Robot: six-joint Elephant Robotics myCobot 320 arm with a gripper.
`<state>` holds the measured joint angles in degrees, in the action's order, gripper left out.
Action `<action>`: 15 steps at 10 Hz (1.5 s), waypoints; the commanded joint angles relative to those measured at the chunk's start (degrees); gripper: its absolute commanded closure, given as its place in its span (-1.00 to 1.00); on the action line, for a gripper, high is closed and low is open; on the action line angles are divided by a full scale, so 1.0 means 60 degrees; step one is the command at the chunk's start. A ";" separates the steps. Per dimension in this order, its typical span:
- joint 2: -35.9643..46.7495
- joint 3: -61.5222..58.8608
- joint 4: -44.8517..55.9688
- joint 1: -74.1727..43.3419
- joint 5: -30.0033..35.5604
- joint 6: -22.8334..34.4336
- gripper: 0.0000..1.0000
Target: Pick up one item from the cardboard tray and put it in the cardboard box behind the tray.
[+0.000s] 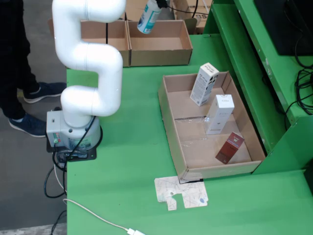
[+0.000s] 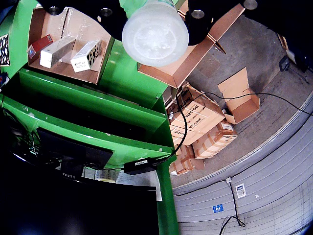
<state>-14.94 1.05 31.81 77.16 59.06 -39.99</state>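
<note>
Bottle [image 1: 148, 17], clamped in the hand [image 2: 155, 14], hangs tilted, long axis sloping, over the cardboard box [image 1: 159, 43] at the worktop's [image 1: 132, 147] far edge.

1. Gripper [image 1: 157, 4] chopped off by the top edge in the fixed view, so no telling how the jaws stand there.
2. Bottle [image 1: 148, 16] neck tucked up under it, out of sight.
3. In the riding view, only the bottle's round cap end facing the lens, body hidden behind it.
4. Far below, print on the boxes [image 1: 204, 84] in the tray [image 1: 171, 128] too small to read.
5. Person [image 1: 14, 58] way off to the side, cut by the edge.
</note>
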 commanded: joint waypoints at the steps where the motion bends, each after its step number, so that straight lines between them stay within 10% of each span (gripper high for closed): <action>1: 0.0009 -0.0175 -0.0182 0.0597 -0.0480 -0.0363 1.00; 15: -0.0967 -0.0175 -0.1021 0.0889 -0.0627 -0.0633 1.00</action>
<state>-20.83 1.05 26.63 82.61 55.63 -43.33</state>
